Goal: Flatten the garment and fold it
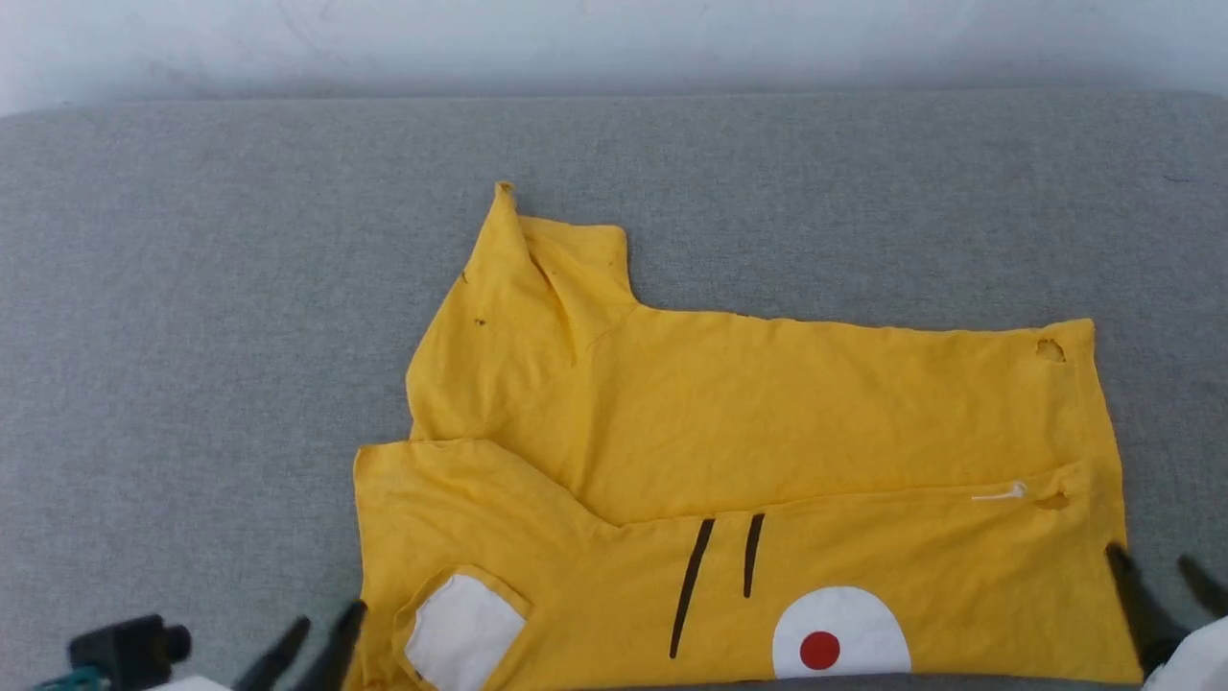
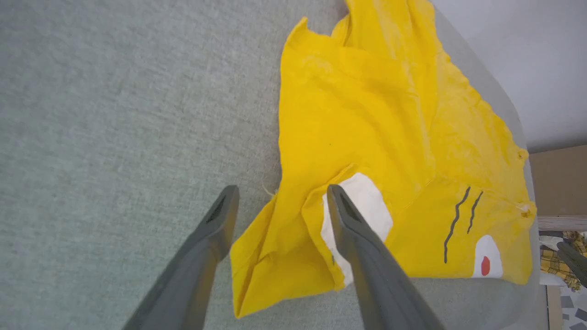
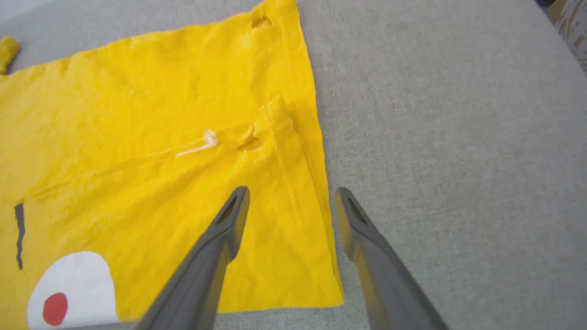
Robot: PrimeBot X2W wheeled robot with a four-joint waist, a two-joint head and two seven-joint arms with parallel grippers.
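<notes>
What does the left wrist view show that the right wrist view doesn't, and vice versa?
Left wrist: open left gripper at the rumpled corner of the bright yellow thin-cloth T-shirt, by a white square patch. Right wrist: open right gripper astride the shirt's side edge, plus a clear hole and white thread. Both: the shirt, black whisker lines, white oval with red dot, grey fabric surface.

Light: bright, even, diffuse; can't tell source dir. Shadows faint, just thin soft lines under folds of garment [image 1: 767, 413]. No glare on grey surface [image 1: 192, 336]. Yellow near-saturated in left wrist view, pale washed streaks on far cloth. Head view a bit soft; my left gripper [image 1: 331, 614] & right gripper [image 1: 1149, 557] blurred at btm edge. Wrist views: wide-angle bend, surface edge curves; finger shafts nearest lens out of focus.
</notes>
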